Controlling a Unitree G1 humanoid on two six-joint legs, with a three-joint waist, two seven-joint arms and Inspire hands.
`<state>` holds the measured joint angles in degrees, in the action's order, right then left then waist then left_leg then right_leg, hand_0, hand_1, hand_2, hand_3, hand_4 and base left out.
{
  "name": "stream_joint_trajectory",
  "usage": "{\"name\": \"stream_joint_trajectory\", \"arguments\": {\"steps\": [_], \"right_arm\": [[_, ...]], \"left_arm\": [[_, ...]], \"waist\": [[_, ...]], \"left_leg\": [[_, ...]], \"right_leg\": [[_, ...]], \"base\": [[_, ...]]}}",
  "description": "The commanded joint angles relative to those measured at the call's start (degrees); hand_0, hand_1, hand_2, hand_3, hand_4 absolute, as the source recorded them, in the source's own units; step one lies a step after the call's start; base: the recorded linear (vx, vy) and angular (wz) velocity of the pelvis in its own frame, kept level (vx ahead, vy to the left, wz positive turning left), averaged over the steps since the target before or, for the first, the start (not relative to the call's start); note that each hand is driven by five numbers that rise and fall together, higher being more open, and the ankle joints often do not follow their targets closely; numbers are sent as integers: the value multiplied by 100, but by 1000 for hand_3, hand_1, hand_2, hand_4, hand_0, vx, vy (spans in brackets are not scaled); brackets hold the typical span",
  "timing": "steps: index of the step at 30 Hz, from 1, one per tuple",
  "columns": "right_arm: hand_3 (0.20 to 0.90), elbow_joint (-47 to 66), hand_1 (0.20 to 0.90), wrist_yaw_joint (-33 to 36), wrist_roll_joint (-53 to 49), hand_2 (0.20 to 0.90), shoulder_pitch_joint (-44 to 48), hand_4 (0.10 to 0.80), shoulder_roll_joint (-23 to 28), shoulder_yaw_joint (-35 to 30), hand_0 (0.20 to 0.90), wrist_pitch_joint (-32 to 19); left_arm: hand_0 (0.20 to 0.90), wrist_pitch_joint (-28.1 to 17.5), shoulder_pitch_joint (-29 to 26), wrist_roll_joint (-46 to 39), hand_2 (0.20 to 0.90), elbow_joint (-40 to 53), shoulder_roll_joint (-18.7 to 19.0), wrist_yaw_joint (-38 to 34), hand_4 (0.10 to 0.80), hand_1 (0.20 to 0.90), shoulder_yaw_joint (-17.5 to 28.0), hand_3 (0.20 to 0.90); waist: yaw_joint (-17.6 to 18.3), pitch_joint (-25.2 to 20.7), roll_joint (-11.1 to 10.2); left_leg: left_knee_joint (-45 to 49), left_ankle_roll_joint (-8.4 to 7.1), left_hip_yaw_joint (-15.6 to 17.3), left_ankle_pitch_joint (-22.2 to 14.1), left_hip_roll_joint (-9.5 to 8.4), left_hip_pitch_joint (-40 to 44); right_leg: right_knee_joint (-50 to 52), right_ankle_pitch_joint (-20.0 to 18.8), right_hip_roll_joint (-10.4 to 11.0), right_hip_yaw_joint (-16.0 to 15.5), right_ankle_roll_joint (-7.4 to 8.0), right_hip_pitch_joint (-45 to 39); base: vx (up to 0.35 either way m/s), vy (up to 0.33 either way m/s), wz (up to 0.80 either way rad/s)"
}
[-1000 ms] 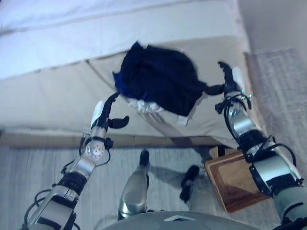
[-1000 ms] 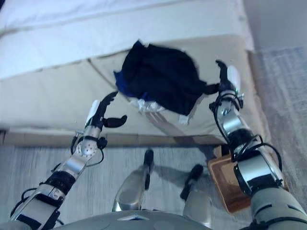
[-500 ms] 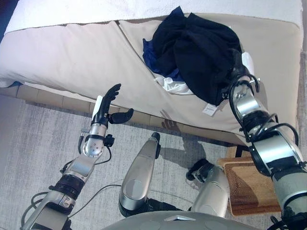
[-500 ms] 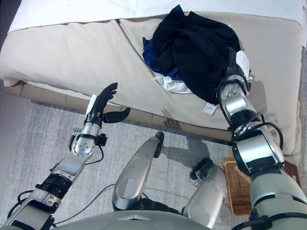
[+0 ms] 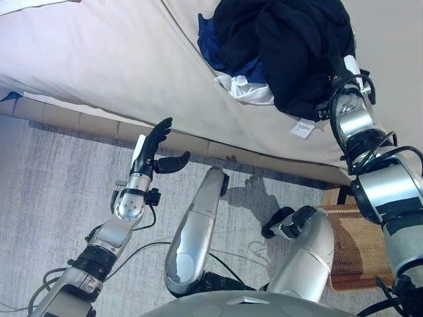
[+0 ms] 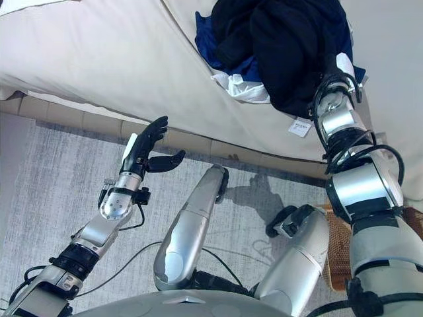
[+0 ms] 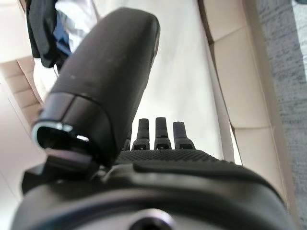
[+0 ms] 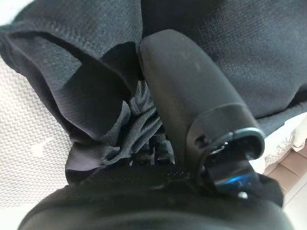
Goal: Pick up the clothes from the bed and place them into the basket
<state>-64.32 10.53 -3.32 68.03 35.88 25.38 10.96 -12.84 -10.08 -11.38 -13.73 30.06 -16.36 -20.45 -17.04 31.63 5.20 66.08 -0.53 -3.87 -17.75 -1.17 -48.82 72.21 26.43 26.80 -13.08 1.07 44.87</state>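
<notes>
A heap of clothes (image 5: 284,46) lies on the beige bed (image 5: 99,59) near its front edge: black cloth on top, with blue and white pieces showing beneath. My right hand (image 5: 348,71) is buried in the heap's right side. In the right wrist view, black cloth (image 8: 110,120) is bunched around its thumb (image 8: 192,91) and open fingers. My left hand (image 5: 147,157) hovers open over the floor just in front of the bed's edge, holding nothing, its fingers (image 7: 156,132) straight. The wicker basket (image 5: 360,244) stands on the floor at the lower right, partly hidden.
A grey rug (image 5: 46,185) covers the floor in front of the bed. The bed's tan base (image 5: 86,122) runs along below the mattress. A white tag (image 5: 303,127) sticks out from the black cloth near the bed's front edge.
The camera has tilted down, so the whole scene has shifted. My right hand has gone from beside the heap into it. The left hand stays open.
</notes>
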Motion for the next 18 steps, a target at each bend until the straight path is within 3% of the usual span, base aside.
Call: {"name": "stream_joint_trajectory", "arguments": {"steps": [1,2,4,5,10,18], "right_arm": [[900,-126,900,-39,-101,900,487,800,509,409,900,47],[661,-151,695,-41,-121,695,491,561,506,410,695,31],[381,-200,455,11,-179,455,507,281,510,414,455,-17],[200,-206,300,99,-198,300,521,100,525,404,300,-5],[200,-112,300,464,-282,300,467,100,550,235,300,-134],[200,298,300,717,-247,300,208,100,664,59,300,-111]], "left_arm": [[900,-727,-25,-121,900,814,299,-149,800,900,417,900],[900,-741,-38,-118,900,821,321,-123,800,900,419,900],[900,-792,-48,-68,900,838,332,-91,800,900,411,900],[900,-804,-52,-47,900,868,337,-82,800,900,413,900],[900,-822,-27,-5,900,907,354,-59,800,900,424,900],[900,-563,64,34,900,890,387,-69,800,900,366,900]], "waist": [[-86,-187,184],[-85,-187,182],[-83,-187,174],[-84,-188,166],[-75,-225,101],[-18,-606,-161]], "left_leg": [[611,607,517,-807,-463,128],[634,605,506,-821,-460,129],[647,596,484,-835,-447,161],[626,586,469,-840,-440,223],[322,537,430,-804,-398,656],[-914,423,403,-560,-119,1854]], "right_leg": [[221,180,-844,-354,-559,-113],[234,186,-845,-360,-555,-114],[226,189,-853,-370,-553,-156],[191,185,-856,-385,-551,-220],[-167,90,-906,-488,-511,-681],[-1229,-186,-946,-641,-453,-1894]], "base": [[-32,-56,-6],[-21,-55,-2],[-3,-60,2],[15,-54,2],[35,-38,-1],[89,10,-9]]}}
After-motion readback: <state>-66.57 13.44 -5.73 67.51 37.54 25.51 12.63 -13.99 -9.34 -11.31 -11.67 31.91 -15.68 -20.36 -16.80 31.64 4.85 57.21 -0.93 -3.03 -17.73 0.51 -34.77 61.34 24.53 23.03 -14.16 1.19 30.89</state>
